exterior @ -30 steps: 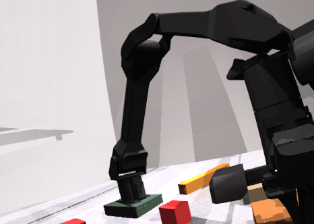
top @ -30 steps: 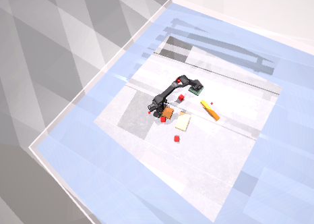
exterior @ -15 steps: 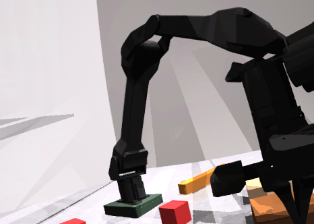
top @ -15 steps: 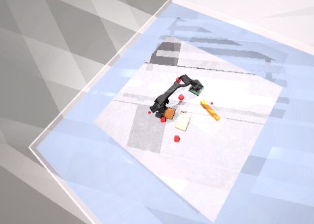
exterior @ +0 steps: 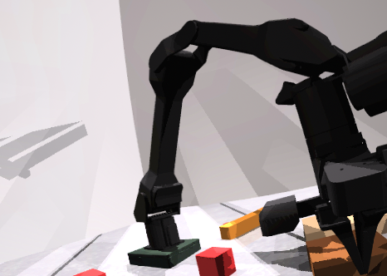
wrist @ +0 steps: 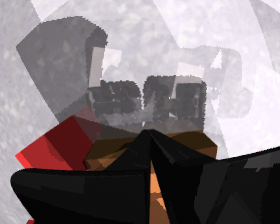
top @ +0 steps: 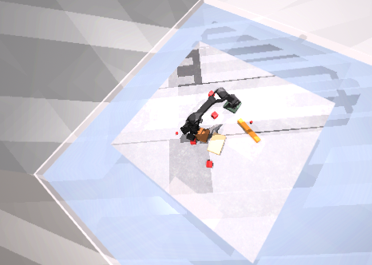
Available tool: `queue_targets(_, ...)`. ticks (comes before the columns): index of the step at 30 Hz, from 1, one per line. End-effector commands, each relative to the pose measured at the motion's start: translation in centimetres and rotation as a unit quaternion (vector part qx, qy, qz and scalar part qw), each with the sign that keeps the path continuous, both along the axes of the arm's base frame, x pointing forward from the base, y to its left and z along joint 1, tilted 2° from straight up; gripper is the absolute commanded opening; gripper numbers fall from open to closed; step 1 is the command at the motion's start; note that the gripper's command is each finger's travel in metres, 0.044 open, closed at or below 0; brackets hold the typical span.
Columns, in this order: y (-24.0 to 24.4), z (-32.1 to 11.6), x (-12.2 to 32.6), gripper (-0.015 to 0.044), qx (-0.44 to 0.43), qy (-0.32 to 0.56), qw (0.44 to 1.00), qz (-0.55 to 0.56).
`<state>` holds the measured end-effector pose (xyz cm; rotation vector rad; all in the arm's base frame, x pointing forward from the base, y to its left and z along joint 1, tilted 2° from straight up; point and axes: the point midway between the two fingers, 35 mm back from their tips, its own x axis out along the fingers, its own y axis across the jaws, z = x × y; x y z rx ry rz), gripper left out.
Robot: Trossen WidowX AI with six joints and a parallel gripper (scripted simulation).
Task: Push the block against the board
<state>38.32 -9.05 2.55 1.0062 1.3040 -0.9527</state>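
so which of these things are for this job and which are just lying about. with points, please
For the job:
- brown square block [top: 203, 134] [exterior: 332, 261] [wrist: 200, 141]
- pale piece [top: 216, 144] [exterior: 311, 224], most likely the board

Just lying about:
- red cubes [top: 209, 164] [exterior: 208, 265] [wrist: 50, 145], large and small
- long orange bar [top: 248, 130] [exterior: 242, 225]
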Motion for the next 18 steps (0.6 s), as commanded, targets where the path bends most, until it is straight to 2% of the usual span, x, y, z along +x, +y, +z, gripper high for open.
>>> queue_targets(1,1.2,-1.1,-0.8,0.0000,0.010,0.018,1.000,0.005)
queue_targets(18,-0.5,-1.1,0.0,0.0000,0.009,0.017,1.000,0.005)
